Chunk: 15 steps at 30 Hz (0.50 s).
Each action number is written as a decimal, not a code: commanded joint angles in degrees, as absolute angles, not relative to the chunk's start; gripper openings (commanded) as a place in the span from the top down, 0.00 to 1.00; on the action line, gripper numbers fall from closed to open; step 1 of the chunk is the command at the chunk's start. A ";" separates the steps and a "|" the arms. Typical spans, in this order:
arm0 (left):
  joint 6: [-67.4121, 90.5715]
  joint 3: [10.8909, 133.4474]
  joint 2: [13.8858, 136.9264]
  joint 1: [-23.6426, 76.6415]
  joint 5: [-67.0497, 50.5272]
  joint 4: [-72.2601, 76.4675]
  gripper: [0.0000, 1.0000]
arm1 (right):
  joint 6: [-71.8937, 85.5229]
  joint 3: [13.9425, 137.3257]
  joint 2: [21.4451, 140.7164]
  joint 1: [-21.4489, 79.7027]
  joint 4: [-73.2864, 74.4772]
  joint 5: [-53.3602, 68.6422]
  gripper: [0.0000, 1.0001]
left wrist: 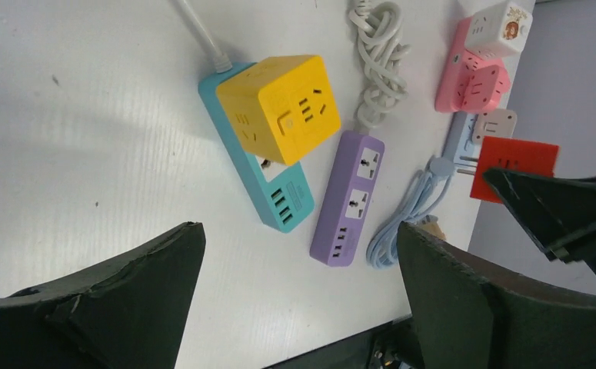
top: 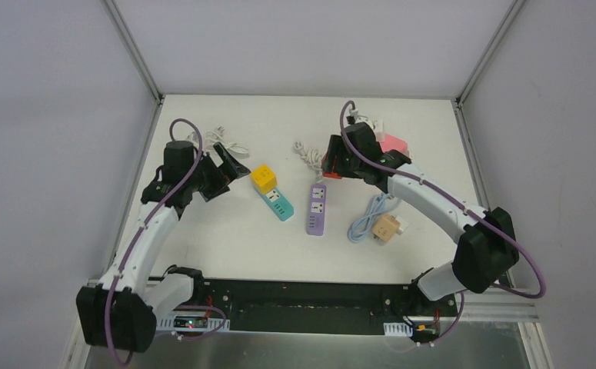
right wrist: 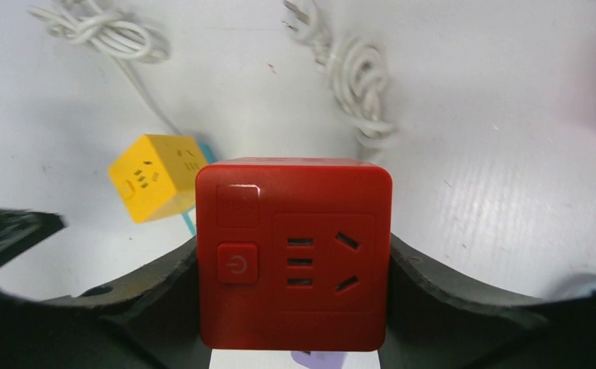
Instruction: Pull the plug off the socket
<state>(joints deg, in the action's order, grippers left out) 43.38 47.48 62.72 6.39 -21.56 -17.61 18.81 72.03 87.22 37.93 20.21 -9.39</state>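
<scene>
My right gripper is shut on a red cube plug and holds it above the far end of the purple power strip. In the right wrist view the red cube fills the space between my fingers, with a bit of the purple strip below it. In the left wrist view the red cube hangs in the air with its prongs bare. A yellow cube plug sits on a teal power strip. My left gripper is open and empty, left of the yellow cube.
A pink power strip with a white cube lies at the back right. A coiled blue cable and a tan plug lie right of the purple strip. White cables lie at the back and centre.
</scene>
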 commanded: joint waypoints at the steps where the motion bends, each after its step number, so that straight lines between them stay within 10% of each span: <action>1: 38.21 44.65 52.59 6.60 -16.91 -29.65 0.01 | 22.43 63.99 80.61 34.68 17.47 -10.46 0.99; 15: 37.30 39.89 35.03 6.59 -13.77 -45.32 0.02 | 26.43 48.51 80.57 28.42 12.20 8.78 0.77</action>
